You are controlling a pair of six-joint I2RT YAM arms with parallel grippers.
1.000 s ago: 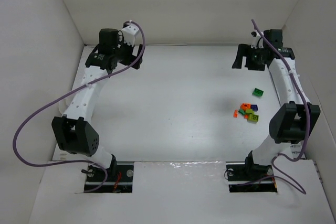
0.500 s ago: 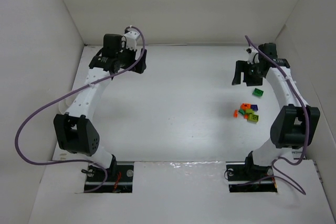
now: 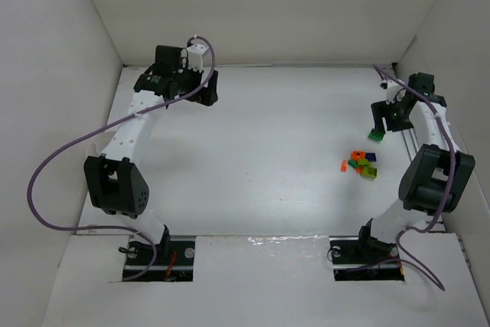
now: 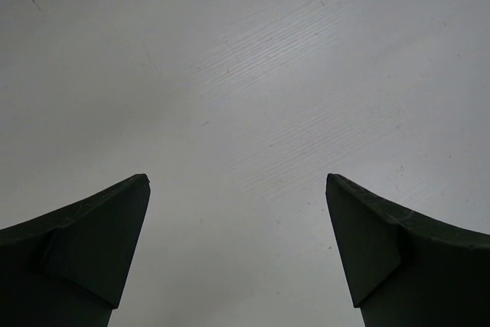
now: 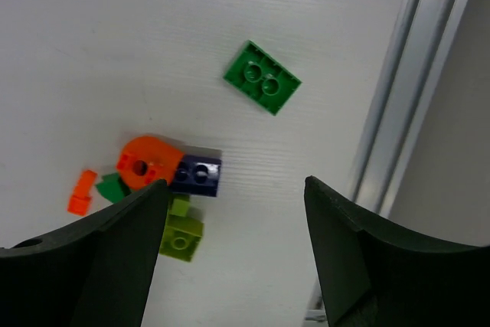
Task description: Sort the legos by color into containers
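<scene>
No readable text is showing in any view; no label, brand, number or sign is appearing.

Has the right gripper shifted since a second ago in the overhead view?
Yes. The right gripper has come away from the back wall, nearer and rightward, and now hangs over the flat green rectangular plastic brick.

A plain white desk (image 3: 253,151) boxed in by three white walls (image 3: 268,5) — evenly, softly lit — with a pale metal rail (image 5: 398,97) along its right edge
</scene>
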